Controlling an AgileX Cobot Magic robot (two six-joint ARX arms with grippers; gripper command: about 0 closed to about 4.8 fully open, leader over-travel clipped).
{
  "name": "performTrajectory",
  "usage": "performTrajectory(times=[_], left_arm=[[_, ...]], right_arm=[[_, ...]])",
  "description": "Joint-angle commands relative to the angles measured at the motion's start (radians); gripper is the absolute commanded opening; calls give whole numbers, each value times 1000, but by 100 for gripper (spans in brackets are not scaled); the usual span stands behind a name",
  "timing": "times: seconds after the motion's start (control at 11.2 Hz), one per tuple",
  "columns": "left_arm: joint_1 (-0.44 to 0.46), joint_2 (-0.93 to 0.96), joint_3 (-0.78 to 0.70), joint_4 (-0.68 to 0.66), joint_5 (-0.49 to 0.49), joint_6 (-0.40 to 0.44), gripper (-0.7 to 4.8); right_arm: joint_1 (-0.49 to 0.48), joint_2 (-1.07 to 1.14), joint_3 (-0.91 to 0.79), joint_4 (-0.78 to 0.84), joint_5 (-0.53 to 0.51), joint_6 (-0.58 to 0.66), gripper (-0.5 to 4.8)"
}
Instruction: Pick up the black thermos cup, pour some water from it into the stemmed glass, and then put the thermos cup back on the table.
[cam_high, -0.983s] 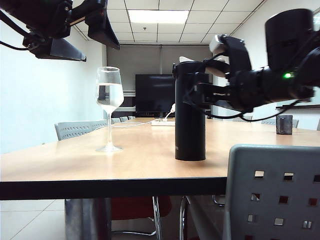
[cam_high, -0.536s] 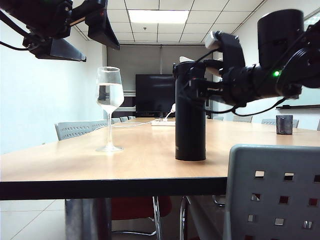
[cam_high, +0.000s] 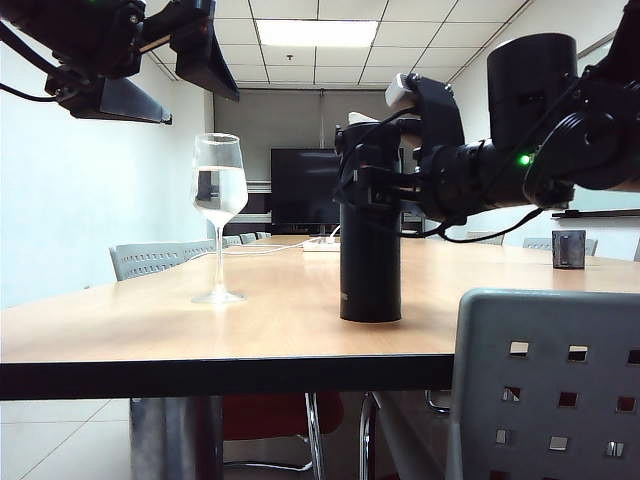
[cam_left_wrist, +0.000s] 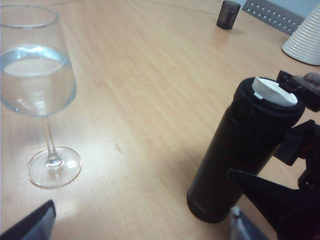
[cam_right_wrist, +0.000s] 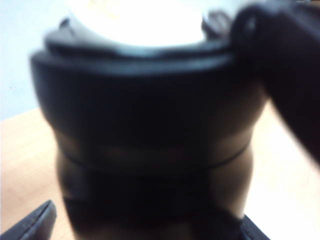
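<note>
The right gripper (cam_high: 375, 180), jaws spread wide, is closing around the thermos (cam_high: 370, 240), nudging it toward nine o'clock; grasp pending. The left gripper (cam_left_wrist: 145, 225) is hovering released by the glass (cam_left_wrist: 37, 90).

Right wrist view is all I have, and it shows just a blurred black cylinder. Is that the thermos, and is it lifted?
Observer: No. The black thermos cup stands upright on the table.
Operator: Is it gripped?
Observer: The right gripper sits at its upper part with the jaws open either side.
Operator: Where's the glass?
Observer: The stemmed glass stands apart, left of the thermos in the exterior view, with water in it.
Operator: And the left arm?
Observer: The left gripper hovers open, holding nothing.
</note>
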Motion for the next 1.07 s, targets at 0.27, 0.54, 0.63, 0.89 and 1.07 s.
performTrajectory(times=[0.27,0.54,0.63,0.89,1.07], left_arm=[[0,-2,0,0,0,4,479],[0,-2,0,-2,0,4,479],[0,-2,0,-5,0,4,479],[0,-2,0,-21,0,4,479],[0,-2,0,-20,0,4,479]], right_arm=[[1,17,5,5,51,3,479],[0,32,6,3,70,3,479],[0,36,6,3,70,3,479],[0,37,6,4,72,3,479],[0,37,6,8,95,4,479]])
